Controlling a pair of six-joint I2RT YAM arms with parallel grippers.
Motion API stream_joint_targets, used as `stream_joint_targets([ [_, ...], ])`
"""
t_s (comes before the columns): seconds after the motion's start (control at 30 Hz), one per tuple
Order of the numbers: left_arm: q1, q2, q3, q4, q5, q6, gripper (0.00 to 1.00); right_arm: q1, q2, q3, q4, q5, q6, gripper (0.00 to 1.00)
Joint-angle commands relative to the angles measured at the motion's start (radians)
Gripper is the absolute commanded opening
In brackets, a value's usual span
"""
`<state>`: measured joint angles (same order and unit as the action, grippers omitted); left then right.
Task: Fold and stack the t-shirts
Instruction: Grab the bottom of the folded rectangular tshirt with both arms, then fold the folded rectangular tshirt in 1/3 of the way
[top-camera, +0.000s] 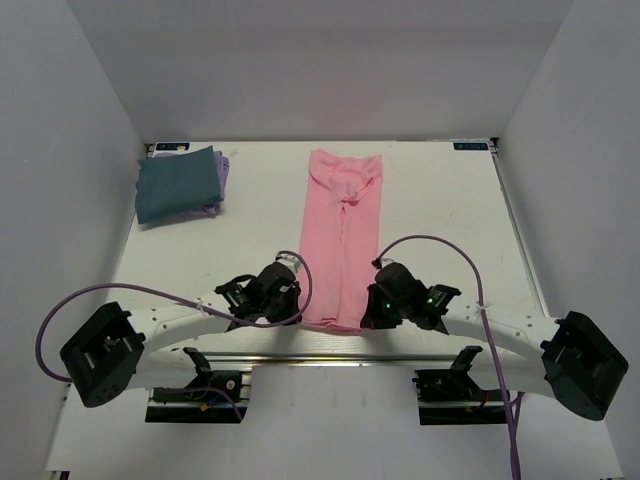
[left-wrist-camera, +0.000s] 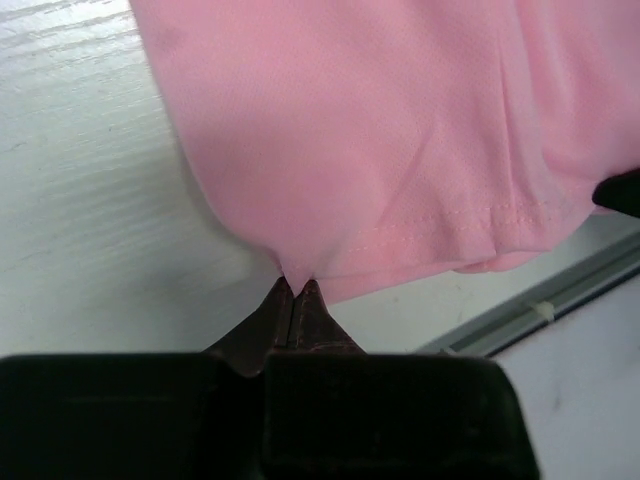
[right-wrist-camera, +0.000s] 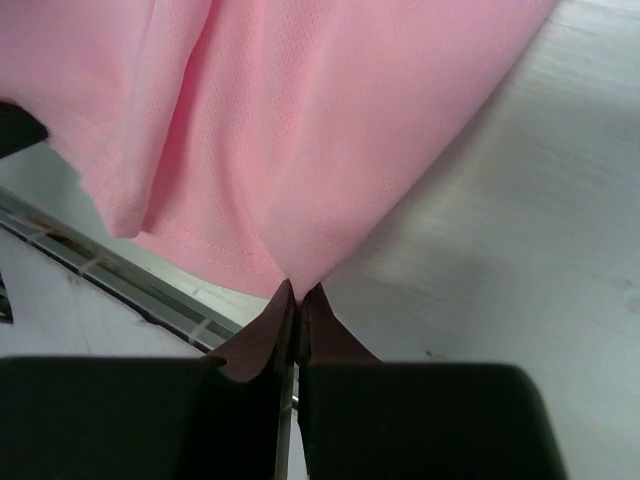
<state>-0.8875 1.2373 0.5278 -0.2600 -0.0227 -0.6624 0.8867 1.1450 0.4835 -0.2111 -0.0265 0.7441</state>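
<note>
My left tool is pinched shut on the near-left hem corner of the light pink cloth t-shirt, with just a little peak of fabric caught between the tips. My right tool is doing the same on the near-right corner, tips pressed together with the stitched hem squeezed between them. In both wrist views the cloth fans out straight ahead of the tips. The gripped corners look slightly lifted off the white surface, close to the metal rail along the near edge.

From above, the pink shirt is a long narrow strip with its sides folded in. It runs from my two tools toward the far edge, collar end farthest from me, roughly mid-surface.

Way off in the far-left corner, well apart from both tools, the dark teal-blue cloth t-shirt sits folded on top of the pale lavender cloth t-shirt, which only peeks out along its right edge.
</note>
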Motion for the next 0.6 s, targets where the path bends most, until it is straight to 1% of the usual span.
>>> stream_joint_targets([
  [0.0,-0.005,-0.044,0.061,-0.042,0.044,0.032,0.0,0.004,-0.033,0.055,-0.117,0.013,-0.04,0.0],
  [0.03,-0.005,-0.03,0.102,-0.042,0.021,0.032,0.0,0.005,-0.036,0.061,-0.119,0.075,-0.043,0.0],
  [0.13,0.005,0.014,0.202,-0.088,-0.009,0.056,0.0,-0.005,-0.002,0.104,-0.122,0.14,-0.032,0.0],
  [0.17,0.015,0.048,0.225,-0.088,-0.01,0.057,0.0,-0.014,0.01,0.131,-0.122,0.19,-0.032,0.0],
  [0.2,0.015,0.062,0.271,-0.097,-0.032,0.057,0.0,-0.017,0.036,0.165,-0.12,0.206,-0.043,0.0],
  [0.23,0.015,0.077,0.299,-0.116,-0.09,0.057,0.0,-0.026,0.067,0.187,-0.119,0.23,-0.055,0.0],
  [0.33,0.035,0.151,0.4,-0.136,-0.152,0.067,0.0,-0.057,0.127,0.291,-0.116,0.267,-0.109,0.0],
  [0.37,0.048,0.174,0.423,-0.146,-0.163,0.067,0.0,-0.075,0.169,0.308,-0.114,0.278,-0.12,0.0],
  [0.4,0.059,0.224,0.472,-0.159,-0.189,0.067,0.0,-0.097,0.179,0.354,-0.117,0.295,-0.138,0.0],
  [0.43,0.083,0.25,0.495,-0.18,-0.189,0.067,0.0,-0.103,0.188,0.366,-0.117,0.296,-0.162,0.0],
  [0.47,0.096,0.273,0.541,-0.18,-0.189,0.067,0.0,-0.114,0.215,0.378,-0.114,0.309,-0.176,0.0],
  [0.57,0.15,0.344,0.606,-0.168,-0.178,0.067,0.0,-0.161,0.255,0.434,-0.103,0.318,-0.213,0.0],
])
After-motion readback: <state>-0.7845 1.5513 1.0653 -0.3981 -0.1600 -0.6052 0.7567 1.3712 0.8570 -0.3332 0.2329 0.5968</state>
